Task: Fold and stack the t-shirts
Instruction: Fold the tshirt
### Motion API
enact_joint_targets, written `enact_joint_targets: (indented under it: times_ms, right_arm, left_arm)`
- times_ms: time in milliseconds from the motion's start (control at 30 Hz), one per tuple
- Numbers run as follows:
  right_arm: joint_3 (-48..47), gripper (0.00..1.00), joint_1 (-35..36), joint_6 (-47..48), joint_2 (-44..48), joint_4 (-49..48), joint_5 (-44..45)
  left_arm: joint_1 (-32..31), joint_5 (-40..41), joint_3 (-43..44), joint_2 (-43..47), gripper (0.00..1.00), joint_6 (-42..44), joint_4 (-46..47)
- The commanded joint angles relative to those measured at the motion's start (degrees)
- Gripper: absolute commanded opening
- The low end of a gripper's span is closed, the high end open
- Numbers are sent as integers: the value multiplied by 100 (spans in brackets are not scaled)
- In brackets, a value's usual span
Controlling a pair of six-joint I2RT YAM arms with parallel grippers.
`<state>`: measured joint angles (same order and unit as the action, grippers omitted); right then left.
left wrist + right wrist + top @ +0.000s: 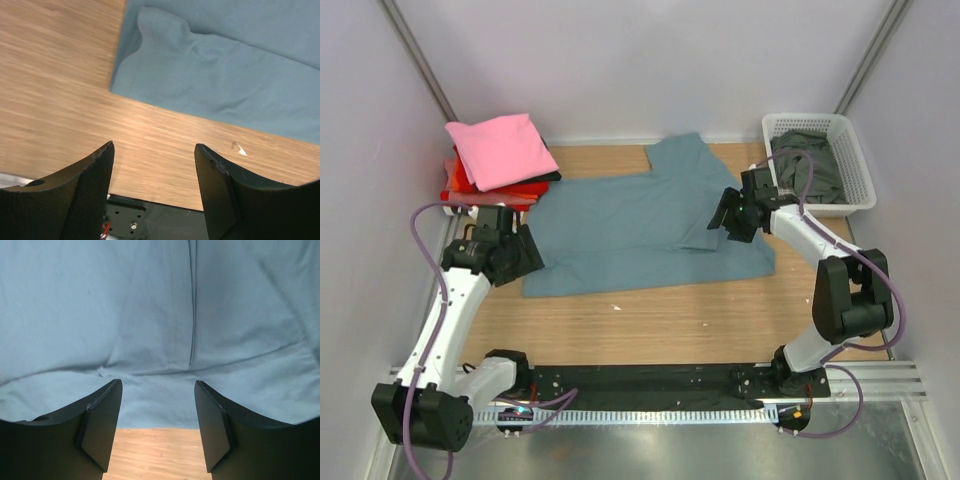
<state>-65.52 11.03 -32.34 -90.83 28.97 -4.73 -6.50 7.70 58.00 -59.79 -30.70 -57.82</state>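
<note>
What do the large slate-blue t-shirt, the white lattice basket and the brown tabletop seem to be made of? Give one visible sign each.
The large slate-blue t-shirt: soft matte cloth; it creases and shows a stitched seam. The white lattice basket: probably moulded plastic; stiff, regular openings. The brown tabletop: wood or wood-look laminate; streaky grain, which one is unclear.

no readable text, labels — seemingly none
</note>
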Motion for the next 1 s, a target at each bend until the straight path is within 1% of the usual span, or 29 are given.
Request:
enact_joint_targets:
  times_ms: [0, 67, 167, 433, 800, 967]
  right_arm:
    - [451, 65, 5, -299, 83, -646, -748]
    - [574, 61, 5, -343, 39, -752, -844]
    - [750, 58, 14, -379, -67, -884, -854]
    - [777, 54, 14, -405, -426, -1104, -784]
    - [725, 52, 14, -370, -726, -1218, -590]
    - [654, 50, 22, -396, -831, -1236, -564]
  left_arm:
    - [0, -717, -287, 291, 66, -77, 418]
    - [0, -883, -333, 433, 66, -59, 491]
    - [0, -858, -333, 486, 66, -68, 482]
    - [0, -823, -324, 459, 66, -85, 465]
    - [0, -814, -315, 424, 65, -94, 456]
    - [-9, -806, -315, 442, 65, -94, 447]
